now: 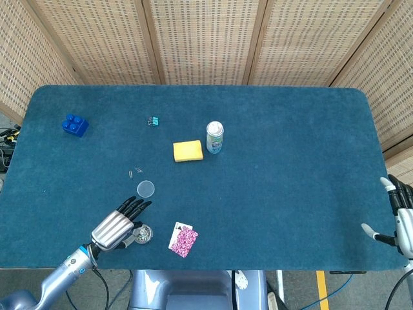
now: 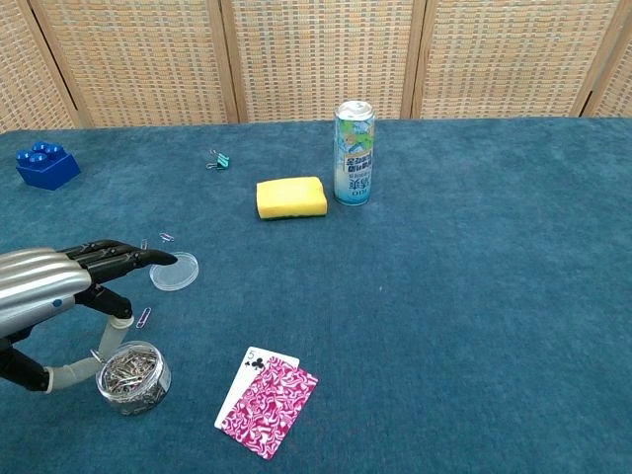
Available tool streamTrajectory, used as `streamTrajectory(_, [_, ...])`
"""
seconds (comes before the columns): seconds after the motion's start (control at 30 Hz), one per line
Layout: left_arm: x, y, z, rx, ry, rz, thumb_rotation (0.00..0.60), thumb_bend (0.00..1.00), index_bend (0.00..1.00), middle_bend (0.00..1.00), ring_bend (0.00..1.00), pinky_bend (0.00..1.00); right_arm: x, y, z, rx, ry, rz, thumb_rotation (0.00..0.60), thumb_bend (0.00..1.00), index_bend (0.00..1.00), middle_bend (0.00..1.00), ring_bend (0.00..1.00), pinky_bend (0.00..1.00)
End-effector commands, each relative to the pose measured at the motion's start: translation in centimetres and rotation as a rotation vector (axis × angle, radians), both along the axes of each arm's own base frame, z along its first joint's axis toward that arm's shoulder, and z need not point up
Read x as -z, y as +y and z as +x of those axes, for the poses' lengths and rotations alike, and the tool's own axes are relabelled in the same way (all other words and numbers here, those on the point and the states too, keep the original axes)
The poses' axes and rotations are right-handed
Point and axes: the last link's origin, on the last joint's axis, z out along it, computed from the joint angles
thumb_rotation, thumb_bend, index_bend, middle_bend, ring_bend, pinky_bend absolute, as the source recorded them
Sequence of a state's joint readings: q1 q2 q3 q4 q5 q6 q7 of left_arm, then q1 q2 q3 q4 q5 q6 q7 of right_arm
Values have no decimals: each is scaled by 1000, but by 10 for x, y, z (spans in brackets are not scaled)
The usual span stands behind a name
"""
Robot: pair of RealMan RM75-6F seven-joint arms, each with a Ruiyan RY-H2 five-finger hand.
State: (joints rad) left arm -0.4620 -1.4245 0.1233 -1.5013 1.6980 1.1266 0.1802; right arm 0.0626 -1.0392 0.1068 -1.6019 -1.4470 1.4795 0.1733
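Paperclip jar [image 2: 132,376], full of clips, sits near the table's front edge, lid [image 2: 174,272] off beside it. Left hand [image 2: 59,286] hovers over it, fingers spread, empty. Playing cards [image 2: 267,403] lie nearby. Right hand [image 1: 401,223] idle, spread.

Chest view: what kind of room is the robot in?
Probably a robot test room: a blue felt-covered table with woven screens behind, and small odd items like a drink can and a yellow sponge.
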Motion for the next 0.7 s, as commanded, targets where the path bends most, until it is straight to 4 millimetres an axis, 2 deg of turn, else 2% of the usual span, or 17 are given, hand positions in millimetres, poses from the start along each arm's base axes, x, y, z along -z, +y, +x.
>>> streamTrajectory(0.03, [2, 1, 1, -3, -14, -10, 600, 417, 538, 0, 0, 0, 0, 0, 0, 0, -1, 0, 600, 0, 0, 0, 0, 0])
streamTrajectory(0.1, [3, 2, 1, -9, -22, -17, 600, 295, 385, 0, 0, 0, 0, 0, 0, -1, -1, -1, 600, 0, 0, 0, 0, 0])
streamTrajectory(0.17, [3, 2, 1, -9, -24, -18, 600, 239, 333, 0, 0, 0, 0, 0, 0, -1, -1, 0, 600, 0, 0, 0, 0, 0])
streamTrajectory(0.47, [-3, 3, 3, -10, -60, -10, 600, 209, 287, 0, 0, 0, 0, 1, 1, 0, 1, 3, 600, 0, 0, 0, 0, 0])
streamTrajectory(0.53, [-10, 4, 4, -14, -91, 7, 600, 197, 248, 0, 0, 0, 0, 1, 1, 0, 0, 2, 600, 0, 0, 0, 0, 0])
streamTrajectory(0.7, [-51, 4, -1, -69, -182, 145, 600, 72, 8, 0, 0, 0, 0, 1, 1, -3, 3, 3, 600, 0, 0, 0, 0, 0])
